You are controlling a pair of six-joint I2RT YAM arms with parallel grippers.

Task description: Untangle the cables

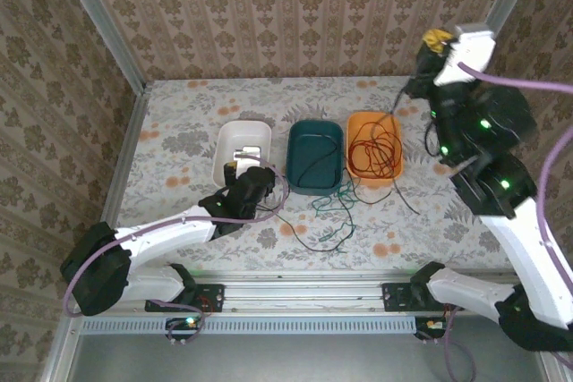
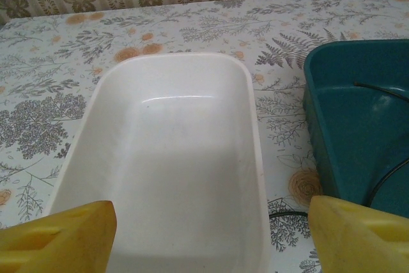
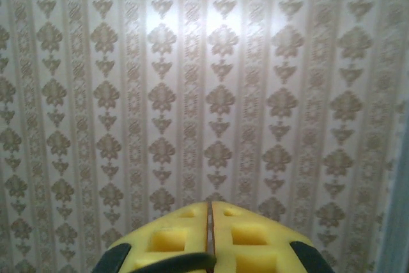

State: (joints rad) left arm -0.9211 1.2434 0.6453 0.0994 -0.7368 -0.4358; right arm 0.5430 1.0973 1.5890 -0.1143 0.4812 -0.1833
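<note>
The red cable (image 1: 372, 151) lies coiled in the orange tray (image 1: 397, 170). The green cable (image 1: 337, 214) lies loose on the table in front of the teal tray (image 1: 315, 187). A black cable (image 1: 309, 167) runs from the teal tray onto the table, and a thin dark strand (image 1: 394, 112) rises to my right gripper (image 1: 436, 40). That gripper is held high at the back right. In the right wrist view the right gripper (image 3: 209, 222) is shut with the dark strand (image 3: 185, 261) caught at its pads. My left gripper (image 2: 211, 247) hangs open over the near end of the white tray (image 2: 255, 132), holding nothing.
The three trays stand side by side mid-table: white (image 1: 224, 145), teal, orange. Wallpapered walls close in the back and both sides. A short piece of black cable (image 2: 291, 214) lies on the table between the white tray and the teal tray (image 2: 319, 81).
</note>
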